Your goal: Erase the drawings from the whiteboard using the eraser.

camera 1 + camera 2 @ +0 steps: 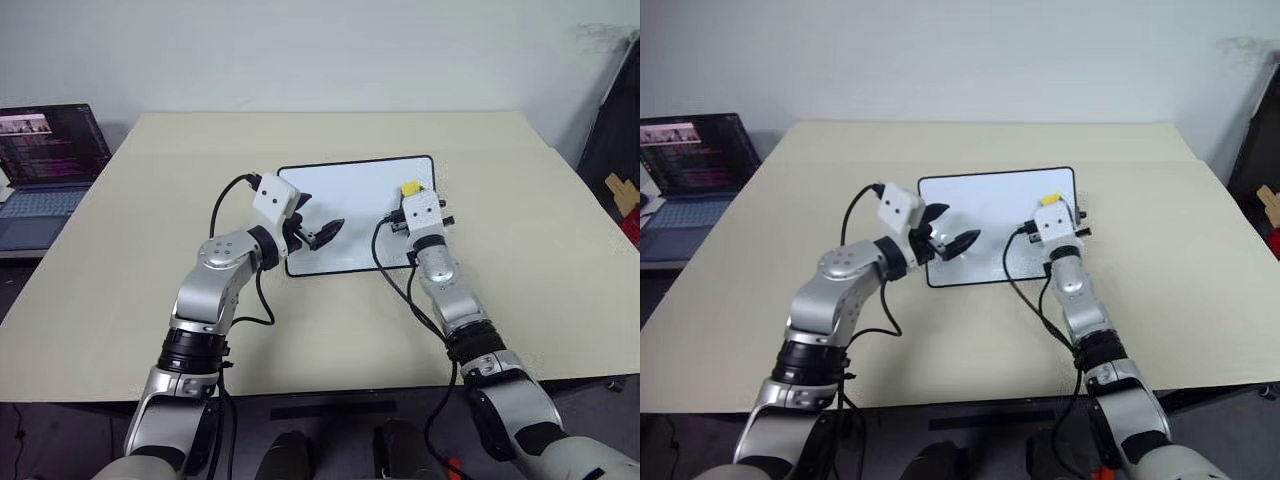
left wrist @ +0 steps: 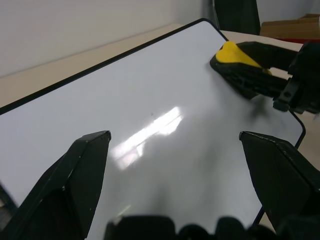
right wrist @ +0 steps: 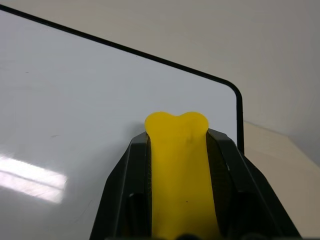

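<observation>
Whiteboard [image 1: 350,200] propped at a slant on beige table [image 1: 150,300], roughly centre, long side across robot's front; thin black frame, rounded corners. Surface reads clean white w/ glare patch in left wrist view; drawings not discernible in any view, perhaps one faint speck. Right gripper [image 3: 177,135] over board's far right corner, fingers clamped tight on eraser [image 3: 179,170], yellow block w/ notched tip poking past fingertips. Eraser tip at or just above board surface; contact can't be confirmed. Same eraser seen as yellow spot near board's right edge from head cam. Left gripper [image 1: 945,240] over board's near left part, pointing right across it, jaws spread wide, nothing between fingers [image 2: 75,180]. Grippers well apart. Laptop [image 1: 45,170] open at far left, screen lit, off table's edge.
</observation>
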Motion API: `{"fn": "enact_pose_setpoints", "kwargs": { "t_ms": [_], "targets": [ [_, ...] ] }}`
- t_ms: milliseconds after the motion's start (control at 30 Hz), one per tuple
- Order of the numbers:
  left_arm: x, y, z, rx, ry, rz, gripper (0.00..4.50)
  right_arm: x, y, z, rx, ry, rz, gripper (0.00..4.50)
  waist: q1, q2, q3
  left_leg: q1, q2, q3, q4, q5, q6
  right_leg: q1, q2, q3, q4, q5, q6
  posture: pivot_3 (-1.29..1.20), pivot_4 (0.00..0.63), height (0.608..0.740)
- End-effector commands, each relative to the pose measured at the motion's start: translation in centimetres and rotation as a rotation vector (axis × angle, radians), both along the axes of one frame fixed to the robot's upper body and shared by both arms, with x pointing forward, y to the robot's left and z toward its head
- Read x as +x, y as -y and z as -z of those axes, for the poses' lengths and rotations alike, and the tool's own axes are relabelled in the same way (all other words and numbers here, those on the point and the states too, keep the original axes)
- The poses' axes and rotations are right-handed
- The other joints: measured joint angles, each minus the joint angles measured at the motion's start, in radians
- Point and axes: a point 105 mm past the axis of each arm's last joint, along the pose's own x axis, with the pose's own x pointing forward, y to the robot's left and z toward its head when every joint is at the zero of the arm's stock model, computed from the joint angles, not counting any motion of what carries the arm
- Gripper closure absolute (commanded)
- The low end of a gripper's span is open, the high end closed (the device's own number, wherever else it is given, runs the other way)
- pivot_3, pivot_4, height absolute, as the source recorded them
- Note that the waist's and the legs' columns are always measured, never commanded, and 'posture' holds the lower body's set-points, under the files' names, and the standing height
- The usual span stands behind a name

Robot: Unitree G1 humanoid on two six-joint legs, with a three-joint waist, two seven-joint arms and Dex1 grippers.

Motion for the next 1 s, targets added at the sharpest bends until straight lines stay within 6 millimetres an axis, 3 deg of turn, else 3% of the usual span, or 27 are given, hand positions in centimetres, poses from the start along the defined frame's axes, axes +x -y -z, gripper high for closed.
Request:
{"fn": "enact_pose_setpoints", "kwargs": {
  "t_ms": [33,233,433,633,1000],
  "targets": [
    [-0.5,0.5,-1.3,-0.008,0.047,0.023,0.00,-0.2,-1.7,2.0,-0.043,-0.065,-0.049,3.36,-0.009,0.000,0.000,0.000,0.000,0.000,0.000,0.000,0.000,0.000,0.000,0.000,0.000,0.000,0.000,0.00,0.150,0.740],
    [-0.5,0.5,-1.4,-0.008,0.049,0.021,0.00,-1.1,-5.9,1.4,-0.100,-0.010,-0.194,3.36,-0.026,0.000,0.000,0.000,0.002,0.002,-0.001,0.000,0.000,-0.002,0.001,0.001,0.000,0.000,-0.001,0.00,0.150,0.740],
    [-0.5,0.5,-1.5,-0.008,0.050,0.019,0.00,-2.1,-7.5,2.0,-0.153,0.006,-0.279,3.36,-0.031,0.000,0.000,0.000,0.003,0.001,-0.001,0.000,0.000,-0.002,0.001,0.001,0.000,0.000,-0.001,0.00,0.150,0.740],
    [-0.5,0.4,-1.4,-0.008,0.046,0.015,0.00,-2.6,-6.5,1.8,-0.163,0.059,-0.288,3.36,-0.030,0.000,0.001,-0.001,0.003,0.001,-0.002,0.000,0.000,-0.002,0.001,0.001,-0.001,0.000,-0.001,0.00,0.150,0.740],
    [-0.3,-0.8,-0.4,0.020,0.021,-0.014,0.00,-2.0,0.5,1.6,-0.111,0.080,-0.064,3.36,0.007,0.000,0.001,-0.002,0.002,0.000,-0.002,0.000,-0.001,-0.002,0.001,0.000,-0.002,0.000,-0.001,0.00,0.150,0.740]
  ]
}}
